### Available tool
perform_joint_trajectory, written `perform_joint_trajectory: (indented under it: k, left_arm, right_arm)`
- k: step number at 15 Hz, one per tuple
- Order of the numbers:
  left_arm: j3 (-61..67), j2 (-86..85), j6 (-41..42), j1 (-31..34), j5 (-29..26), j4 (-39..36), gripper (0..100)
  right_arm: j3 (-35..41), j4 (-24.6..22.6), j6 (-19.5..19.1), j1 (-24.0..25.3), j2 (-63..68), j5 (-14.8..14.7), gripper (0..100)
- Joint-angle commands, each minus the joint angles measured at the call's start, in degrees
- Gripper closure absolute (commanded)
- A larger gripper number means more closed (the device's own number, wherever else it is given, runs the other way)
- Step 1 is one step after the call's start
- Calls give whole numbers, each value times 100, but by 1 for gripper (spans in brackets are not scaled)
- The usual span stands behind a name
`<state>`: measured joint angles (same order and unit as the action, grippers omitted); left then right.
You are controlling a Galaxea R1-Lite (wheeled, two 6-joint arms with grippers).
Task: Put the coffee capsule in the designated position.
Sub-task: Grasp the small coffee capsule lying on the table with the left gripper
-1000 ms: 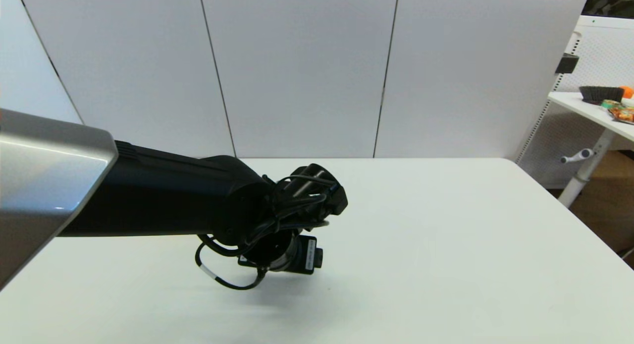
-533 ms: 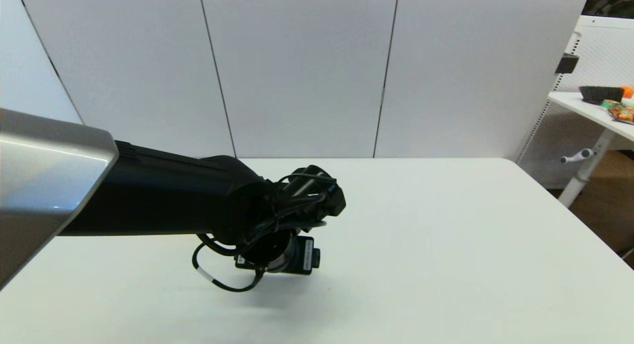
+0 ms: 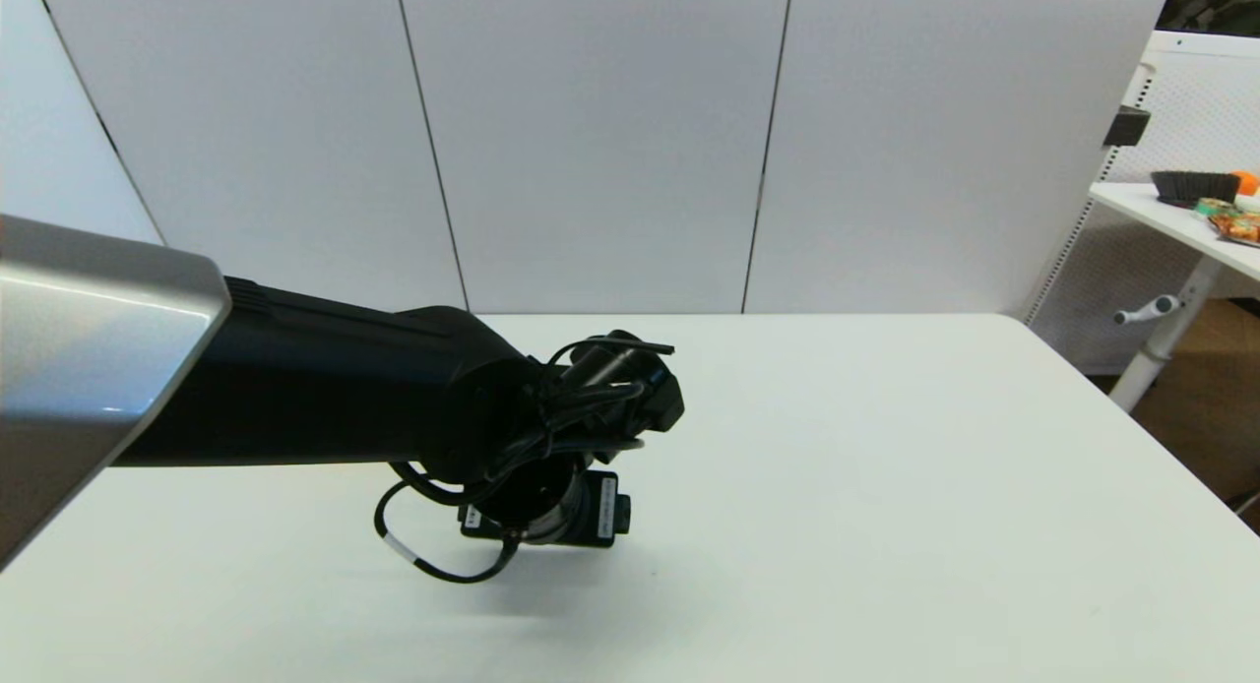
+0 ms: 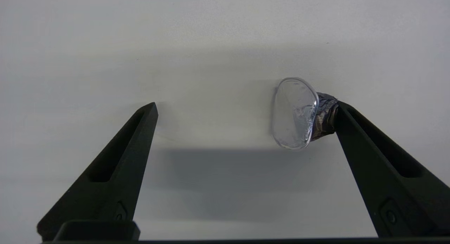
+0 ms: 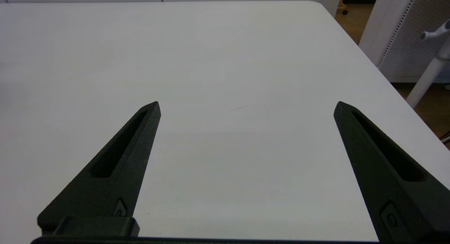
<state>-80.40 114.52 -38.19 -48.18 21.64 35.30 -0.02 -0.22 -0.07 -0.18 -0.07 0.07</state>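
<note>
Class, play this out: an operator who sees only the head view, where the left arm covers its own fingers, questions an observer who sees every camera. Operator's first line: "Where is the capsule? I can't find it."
Observer: On the table, lying on its side between the left gripper's fingers. The capsule shows only in the left wrist view.
Operator: Is it gripped?
Observer: No. The fingers are wide open; the capsule's dark end touches one fingertip, while the other is well clear of it.
Operator: Which way does the foil face?
Observer: Into the gap, toward the far finger.
Operator: And the right gripper?
Observer: The right gripper is open over bare table, holding nothing. No camera shows the basket.
</note>
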Motion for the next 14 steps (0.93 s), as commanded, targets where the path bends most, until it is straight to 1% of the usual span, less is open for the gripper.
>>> perform_joint_trajectory:
  k: [1, 7, 14]
  left_arm:
    - [-2, 0, -83, 1, 16, 3, 0]
    - [-20, 9, -171, 28, 16, -32, 0]
    - [-81, 9, -329, 28, -213, -32, 0]
  right_arm:
    - [-6, -4, -1, 1, 7, 1, 0]
    - [-6, -4, -1, 1, 7, 1, 0]
    - [2, -4, -1, 1, 7, 1, 0]
